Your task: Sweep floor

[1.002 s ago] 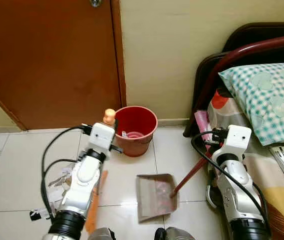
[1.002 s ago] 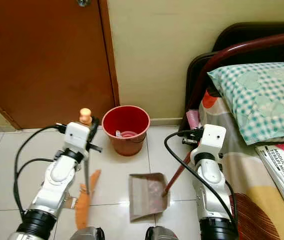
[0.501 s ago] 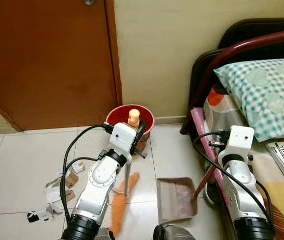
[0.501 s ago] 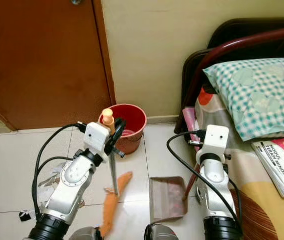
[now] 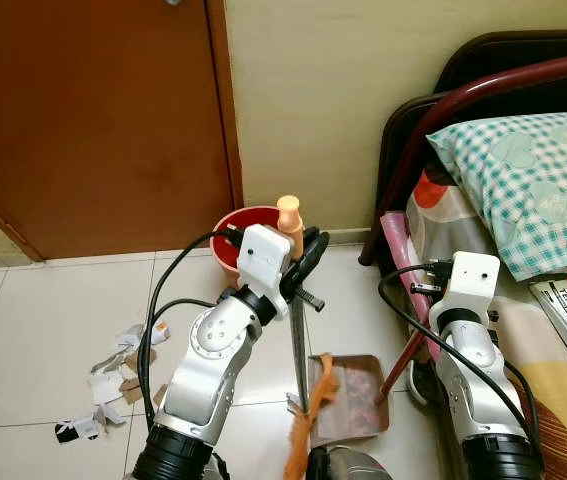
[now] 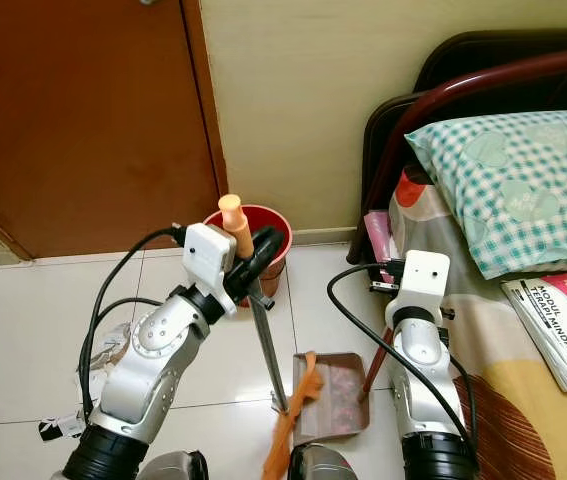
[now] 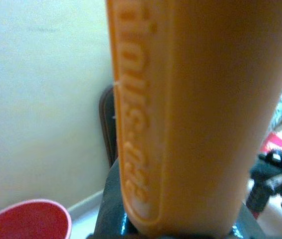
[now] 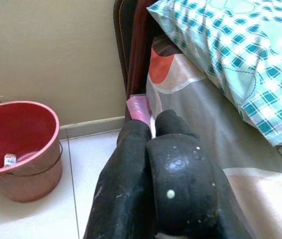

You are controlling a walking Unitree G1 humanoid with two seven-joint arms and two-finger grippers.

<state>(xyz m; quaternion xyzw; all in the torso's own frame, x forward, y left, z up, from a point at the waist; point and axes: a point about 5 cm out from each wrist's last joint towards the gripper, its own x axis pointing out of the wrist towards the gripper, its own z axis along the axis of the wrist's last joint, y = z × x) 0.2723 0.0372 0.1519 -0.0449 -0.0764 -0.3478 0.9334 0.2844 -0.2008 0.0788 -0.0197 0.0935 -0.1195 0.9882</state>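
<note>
At frame centre, the broom point(image 5: 298, 340) is gripped by the closed left end effector point(image 5: 298, 268), its bristles over the dustpan point(image 5: 353, 400) at lower centre. The dustpan's handle is clamped by the closed right end effector point(image 8: 153, 149); paper scraps point(image 5: 113, 375) lie lower left.

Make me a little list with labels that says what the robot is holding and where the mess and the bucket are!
Left gripper: shut on the broom, orange handle tip poking up above it
Broom head: orange bristles at the dustpan's near edge
Right gripper: shut on the dustpan handle
Dustpan: flat on the floor tiles between the two arms, by the bed
Bucket: red, upright by the wall near the door, something small inside
Mess: paper scraps on the tiles to the robot's left, not yet swept
Bed: checked pillow, book
</note>
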